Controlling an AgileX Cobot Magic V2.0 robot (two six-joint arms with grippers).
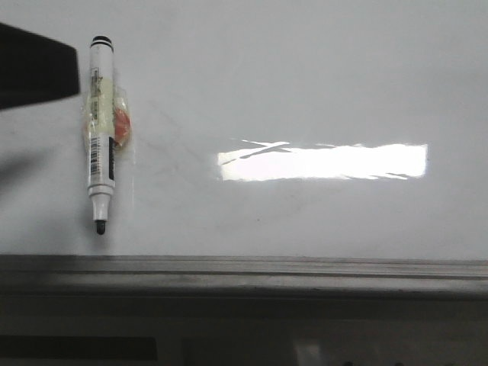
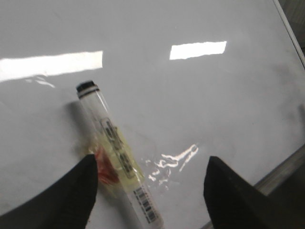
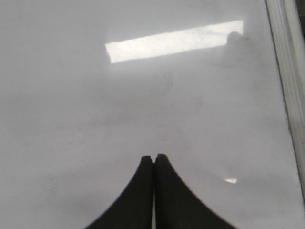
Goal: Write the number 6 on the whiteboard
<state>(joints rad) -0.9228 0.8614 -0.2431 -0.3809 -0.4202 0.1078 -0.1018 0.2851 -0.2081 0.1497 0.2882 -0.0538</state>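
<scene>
The whiteboard (image 1: 305, 76) is glossy white-grey and fills most of the front view. A white marker (image 1: 101, 137) lies flat on it at the left, black tip bare and pointing at the near rail, with yellowish tape and a red-orange scrap on its barrel. My left gripper (image 2: 151, 160) hangs open above the board; the marker (image 2: 116, 157) lies just inside its one finger (image 2: 76, 191), untouched. A dark finger (image 1: 38, 67) of it shows at the front view's left edge. Over bare whiteboard (image 3: 95, 95) my right gripper (image 3: 154, 157) is shut on nothing. The number 6 is out of view.
A grey metal rail (image 1: 244, 271) runs along the board's near edge. A bright rectangular glare (image 1: 324, 162) lies mid-board. The board's frame edge (image 3: 286, 71) passes close beside the left gripper. Faint grey smudges mark the surface.
</scene>
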